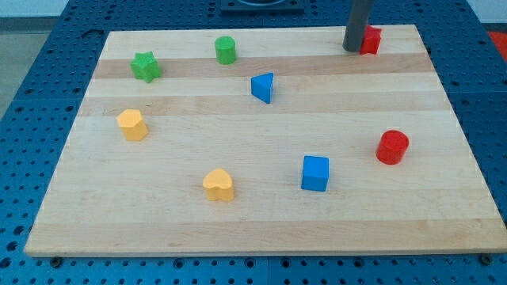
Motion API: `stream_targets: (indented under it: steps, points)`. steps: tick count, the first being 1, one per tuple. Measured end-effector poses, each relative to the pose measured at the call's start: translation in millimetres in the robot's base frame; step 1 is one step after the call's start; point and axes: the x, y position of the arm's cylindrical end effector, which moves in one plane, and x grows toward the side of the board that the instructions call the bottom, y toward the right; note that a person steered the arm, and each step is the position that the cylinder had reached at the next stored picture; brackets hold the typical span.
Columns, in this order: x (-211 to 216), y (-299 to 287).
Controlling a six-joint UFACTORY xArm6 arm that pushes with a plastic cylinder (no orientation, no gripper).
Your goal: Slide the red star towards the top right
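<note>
Rod coming down at the upper right of the frame, my tip (351,49) sitting on the wooden board (253,214) just left of the red star (371,39), touching it or nearly so. No hand or jaws on this rig, so nothing is spreading, pressing or pinching; the tip is only leaning against the block's left side. Star is partly hidden behind the rod, shape hard to confirm, only a red chunk is showing at the board's top edge near the right corner.

Judgement: tip is sitting on the left flank because a push from there is driving the star rightward, toward the top right corner. Star is looking already close to the goal; little room is remaining before the board's top edge, so a push angled upward is risking tipping it off.

Everything else is lying well apart from the tip: green star (146,66) and green cylinder (226,50) at upper left, blue triangular block (263,87) at centre top, yellow block (132,124) at left, yellow heart-like block (219,184) at lower centre, blue cube (314,172) beside it to the right, red cylinder (392,147) at right.
</note>
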Motion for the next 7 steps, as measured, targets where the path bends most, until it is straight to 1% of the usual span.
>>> stream_targets:
  steps: [2,3,4,5,6,7]
  points:
    - [2,-12]
    - [33,-12]
    - [52,18]
    - [51,56]
    - [50,70]
    - [35,74]
